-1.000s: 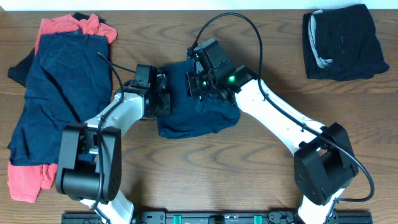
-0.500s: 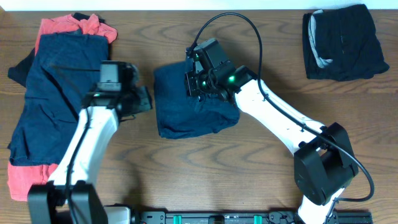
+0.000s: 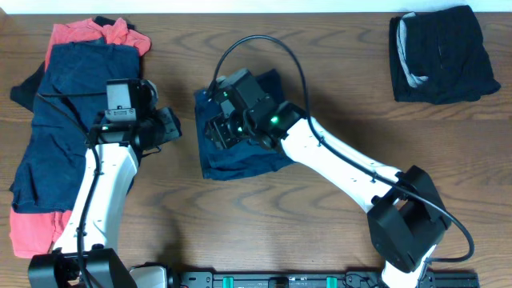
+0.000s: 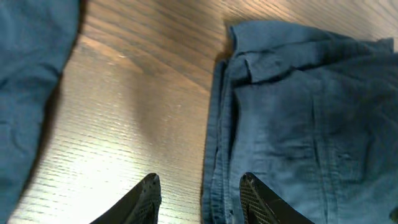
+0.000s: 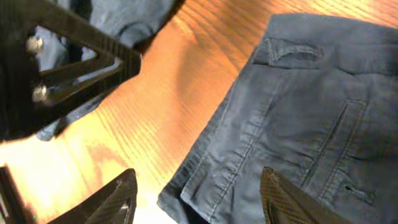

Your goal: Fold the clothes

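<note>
Folded navy shorts [image 3: 244, 156] lie at the table's middle, also seen in the left wrist view [image 4: 305, 118] and the right wrist view [image 5: 298, 106]. My right gripper [image 3: 213, 128] hovers open over their left edge, one finger over wood and one over cloth [image 5: 202, 202]. My left gripper [image 3: 170, 126] stands open just left of the shorts, holding nothing; its fingertips [image 4: 200, 196] straddle the hem. A pile of clothes lies at the left: navy pieces [image 3: 72, 112] over coral-red ones [image 3: 84, 34]. A folded black garment [image 3: 444, 52] with grey lining rests at the back right.
Bare wooden table [image 3: 264, 224] runs along the front and between the shorts and the black garment. Coral cloth [image 3: 32, 232] reaches the front left corner. The left arm's gripper body [image 5: 56, 74] shows close by in the right wrist view.
My left gripper let go of the shorts' left edge and drew back left. My right gripper opened and slid left across the shorts to their left edge.
</note>
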